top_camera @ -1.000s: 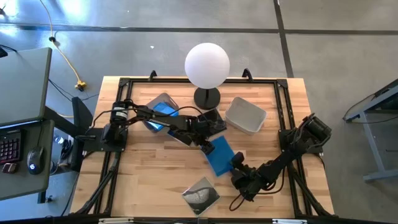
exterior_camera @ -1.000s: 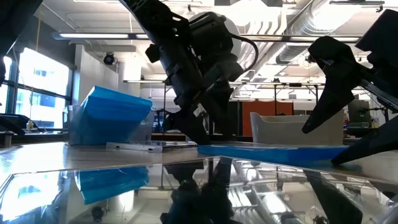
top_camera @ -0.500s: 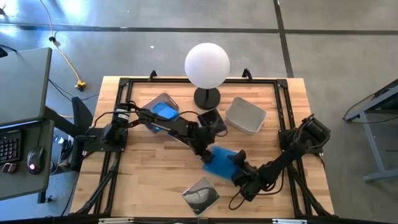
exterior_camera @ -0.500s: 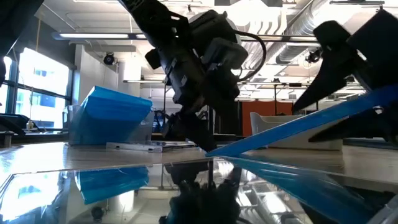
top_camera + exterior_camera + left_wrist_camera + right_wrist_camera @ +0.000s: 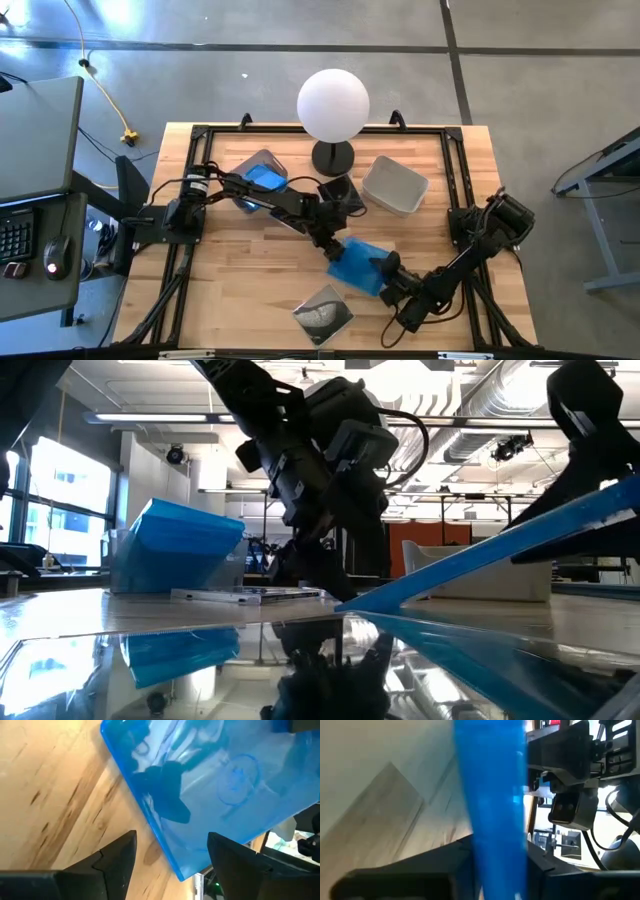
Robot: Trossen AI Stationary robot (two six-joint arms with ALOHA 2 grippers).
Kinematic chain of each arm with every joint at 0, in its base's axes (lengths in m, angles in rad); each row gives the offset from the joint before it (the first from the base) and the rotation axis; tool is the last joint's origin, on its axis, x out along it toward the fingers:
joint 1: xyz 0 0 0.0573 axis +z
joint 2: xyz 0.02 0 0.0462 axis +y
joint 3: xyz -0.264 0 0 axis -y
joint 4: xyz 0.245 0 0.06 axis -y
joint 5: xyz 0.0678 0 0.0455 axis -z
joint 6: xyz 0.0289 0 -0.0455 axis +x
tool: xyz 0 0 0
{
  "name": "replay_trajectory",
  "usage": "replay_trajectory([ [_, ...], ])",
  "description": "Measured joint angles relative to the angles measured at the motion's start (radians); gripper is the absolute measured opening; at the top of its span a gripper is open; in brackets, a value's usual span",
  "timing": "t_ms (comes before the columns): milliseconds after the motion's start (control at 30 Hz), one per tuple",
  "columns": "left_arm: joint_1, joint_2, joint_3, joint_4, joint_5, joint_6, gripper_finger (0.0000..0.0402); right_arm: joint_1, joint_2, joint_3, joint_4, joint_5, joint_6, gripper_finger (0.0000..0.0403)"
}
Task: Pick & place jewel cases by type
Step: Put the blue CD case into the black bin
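Two grippers meet at one blue case (image 5: 357, 264) near the middle of the table (image 5: 240, 290), and the way it sits explains the teamwork. A thin flat case lying on wood gives fingers no edge to take, so it is tipped: in the low view one edge rests on the table by the left gripper (image 5: 318, 565) while the far edge rises toward the right gripper (image 5: 386, 277). The left gripper stands spread wide just at the low edge, grasping nothing; I judge it serves as a stop so the case cannot slide away. The right gripper is clenched on the raised edge, the case (image 5: 492, 810) running straight out between its fingers in its wrist view, so the lift belongs to that arm.

Sorting looks partly done. A bin (image 5: 262, 176) at the left already holds blue, a second bin (image 5: 395, 185) waits at the right, a dark case (image 5: 339, 189) lies by the lamp (image 5: 333, 110), and a greyish case (image 5: 323, 313) sits near the front edge
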Motion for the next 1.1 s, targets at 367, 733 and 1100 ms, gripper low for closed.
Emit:
replay_trajectory([
  [367, 0.08, -0.035, 0.057, -0.013, 0.278, 0.05, 0.0241, 0.001, -0.001, 0.0, 0.105, -0.002, -0.039, 0.002],
  [733, 0.131, -0.345, 0.117, -0.093, 0.301, 0.107, 0.0241, -0.037, -0.003, 0.002, 0.308, 0.109, -0.357, 0.0026],
  [1100, 0.122, -0.735, 0.117, -0.111, 0.321, 0.076, 0.0241, -0.405, -0.008, 0.004, 0.946, -0.217, -1.049, 0.0029],
])
